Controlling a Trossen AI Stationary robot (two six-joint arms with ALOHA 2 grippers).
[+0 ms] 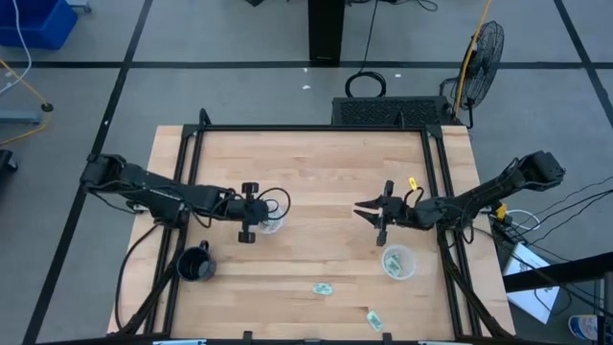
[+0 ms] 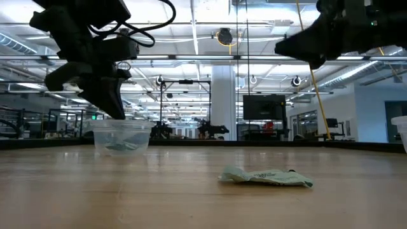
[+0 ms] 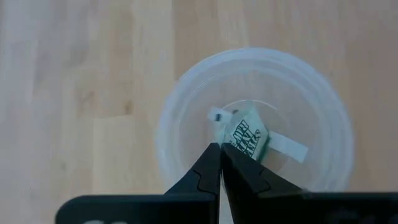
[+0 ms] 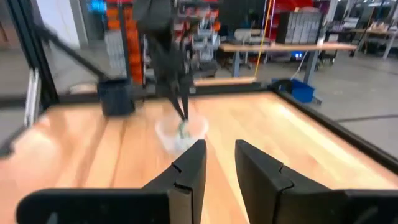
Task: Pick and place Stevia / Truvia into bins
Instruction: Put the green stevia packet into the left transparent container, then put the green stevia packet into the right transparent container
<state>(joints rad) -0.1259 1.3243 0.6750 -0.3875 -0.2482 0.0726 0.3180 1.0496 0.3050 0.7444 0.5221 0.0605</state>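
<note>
My left gripper (image 1: pixel 251 217) hangs over the left clear cup (image 1: pixel 271 223), fingers pointing down into its mouth (image 3: pixel 219 149), shut on nothing, above a green and white sachet (image 3: pixel 249 135). A white strip (image 3: pixel 289 148) lies on that cup's bottom. My right gripper (image 1: pixel 369 210) hovers open (image 4: pixel 219 163) above the table's middle, touching nothing. The right clear cup (image 1: pixel 397 262) stands near it with a sachet inside. Two more sachets lie flat near the table's near edge (image 1: pixel 323 287), (image 1: pixel 374 320); one of them shows in the low view (image 2: pixel 267 177). My left gripper holds nothing between the tips of its two shut fingers, coming from above and pointing down. The sachet is below the fingertips inside the cup. Whether its lower end touches the cup's bottom, I cannot tell.
A black mug (image 1: pixel 196 264) stands near the table's left near corner. A black frame rail (image 1: pixel 316 127) runs round the wooden table. Bare wood lies between the two cups. A fan (image 1: pixel 479 53) stands on the floor beyond the far right corner.
</note>
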